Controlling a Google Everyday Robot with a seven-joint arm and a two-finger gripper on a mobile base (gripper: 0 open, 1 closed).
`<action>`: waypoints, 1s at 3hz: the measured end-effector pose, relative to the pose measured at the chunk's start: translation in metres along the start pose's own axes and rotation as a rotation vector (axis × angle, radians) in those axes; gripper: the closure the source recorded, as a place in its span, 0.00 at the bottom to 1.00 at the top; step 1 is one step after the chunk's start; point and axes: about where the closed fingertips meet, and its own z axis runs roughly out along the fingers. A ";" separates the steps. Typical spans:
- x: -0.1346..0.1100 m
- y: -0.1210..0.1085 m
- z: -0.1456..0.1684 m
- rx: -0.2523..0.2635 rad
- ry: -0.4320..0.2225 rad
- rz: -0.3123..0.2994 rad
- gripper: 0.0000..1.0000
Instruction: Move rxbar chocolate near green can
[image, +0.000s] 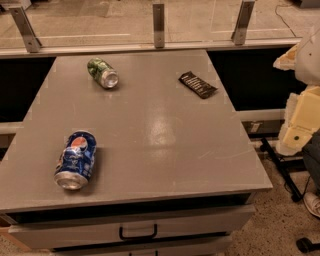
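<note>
The rxbar chocolate (198, 84) is a flat dark bar lying on the grey table (155, 135) at its far right. The green can (103, 72) lies on its side at the far left of the table, its silver end towards me. My gripper (299, 120) shows as cream-coloured parts at the right edge of the view, off the table and to the right of the bar. It holds nothing that I can see.
A blue Pepsi can (76, 160) lies on its side at the near left of the table. A drawer with a black handle (138, 232) sits under the front edge. A glass railing with metal posts (158, 22) runs behind the table.
</note>
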 end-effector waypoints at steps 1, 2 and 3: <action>0.000 0.000 0.000 0.000 0.000 0.000 0.00; -0.015 -0.022 0.023 0.025 -0.048 0.014 0.00; -0.040 -0.074 0.075 0.057 -0.151 0.062 0.00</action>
